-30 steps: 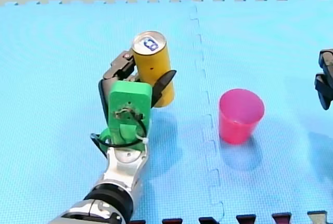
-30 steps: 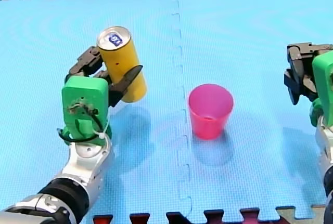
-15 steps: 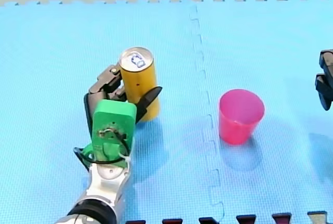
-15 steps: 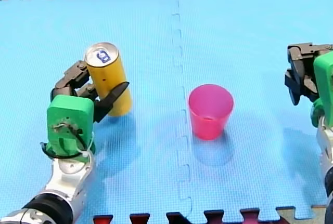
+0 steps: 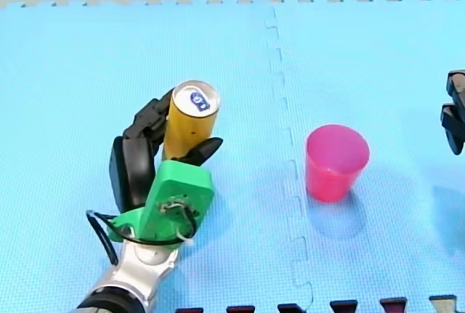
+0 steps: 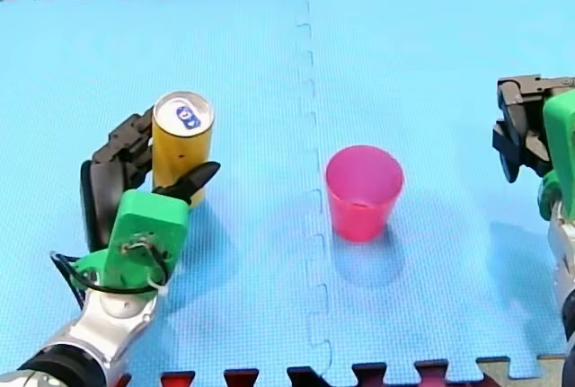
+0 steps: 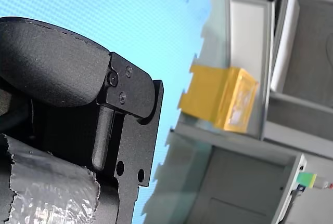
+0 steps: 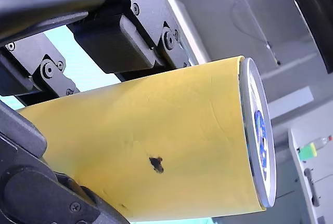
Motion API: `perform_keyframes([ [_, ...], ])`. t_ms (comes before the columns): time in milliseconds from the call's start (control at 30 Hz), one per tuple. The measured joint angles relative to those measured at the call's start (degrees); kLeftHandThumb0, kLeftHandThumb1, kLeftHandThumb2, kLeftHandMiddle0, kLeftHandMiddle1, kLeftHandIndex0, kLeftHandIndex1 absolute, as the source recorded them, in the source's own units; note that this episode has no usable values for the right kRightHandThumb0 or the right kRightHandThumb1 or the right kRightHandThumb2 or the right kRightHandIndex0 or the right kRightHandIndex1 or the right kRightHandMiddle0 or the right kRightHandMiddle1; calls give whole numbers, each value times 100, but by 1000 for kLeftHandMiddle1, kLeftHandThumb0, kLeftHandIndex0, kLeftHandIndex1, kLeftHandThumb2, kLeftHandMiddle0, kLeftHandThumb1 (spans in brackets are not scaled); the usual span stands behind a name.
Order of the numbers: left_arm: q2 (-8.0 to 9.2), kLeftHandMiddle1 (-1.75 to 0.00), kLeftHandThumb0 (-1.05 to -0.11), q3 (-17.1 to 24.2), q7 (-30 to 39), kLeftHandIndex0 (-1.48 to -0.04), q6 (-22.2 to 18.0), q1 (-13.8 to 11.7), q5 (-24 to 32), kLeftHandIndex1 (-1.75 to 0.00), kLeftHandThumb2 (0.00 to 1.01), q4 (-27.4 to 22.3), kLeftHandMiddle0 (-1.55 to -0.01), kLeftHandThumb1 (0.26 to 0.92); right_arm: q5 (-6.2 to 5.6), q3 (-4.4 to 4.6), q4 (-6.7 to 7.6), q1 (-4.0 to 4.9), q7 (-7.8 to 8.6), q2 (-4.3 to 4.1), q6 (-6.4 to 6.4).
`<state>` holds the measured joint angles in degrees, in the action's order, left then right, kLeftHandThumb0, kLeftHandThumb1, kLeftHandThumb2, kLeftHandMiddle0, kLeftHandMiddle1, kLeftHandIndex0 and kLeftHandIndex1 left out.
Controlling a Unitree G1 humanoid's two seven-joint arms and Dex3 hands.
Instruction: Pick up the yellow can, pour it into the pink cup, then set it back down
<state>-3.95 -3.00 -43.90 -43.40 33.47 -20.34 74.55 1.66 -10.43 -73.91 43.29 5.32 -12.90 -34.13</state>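
Now: left hand gripping can, fingers wrapped round its side. Can upright, well left of cup; base touching mat or just above, cannot tell. Reads as set-down step. Do it well: hold can vertical, seat base flat, loosen grip gently, draw hand back away from cup without clipping can. Right hand well right of cup, holds nothing; open or curled, cannot tell.

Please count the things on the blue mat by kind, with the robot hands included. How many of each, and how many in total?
Cans: 1, the yellow can, grasped by the left robot hand.
Cups: 1, the pink cup, standing on the blue mat.
Robot hands: 2, the left one on the can, and the right robot hand at the mat's right edge, holding nothing.
Total: 4.
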Motion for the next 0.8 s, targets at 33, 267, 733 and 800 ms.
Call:
perform_keyframes([
  [33,4,0,-384,-20,-22,-1094,12,-2,-15,-1,0,5,-1252,838,-1,-2,-1,1,5,-2,0],
  [267,21,0,-378,-105,-77,-1099,68,7,-85,-2,0,49,-1247,837,-4,-16,-15,19,34,-22,14],
  [733,-223,-5,-362,568,1108,-1102,-123,164,932,-3,0,93,-1257,837,-15,-38,-16,37,77,-96,87],
  [800,-288,-6,-365,665,1225,-1104,-123,172,1042,-3,0,93,-1259,837,-16,-39,-15,43,77,-96,90],
])
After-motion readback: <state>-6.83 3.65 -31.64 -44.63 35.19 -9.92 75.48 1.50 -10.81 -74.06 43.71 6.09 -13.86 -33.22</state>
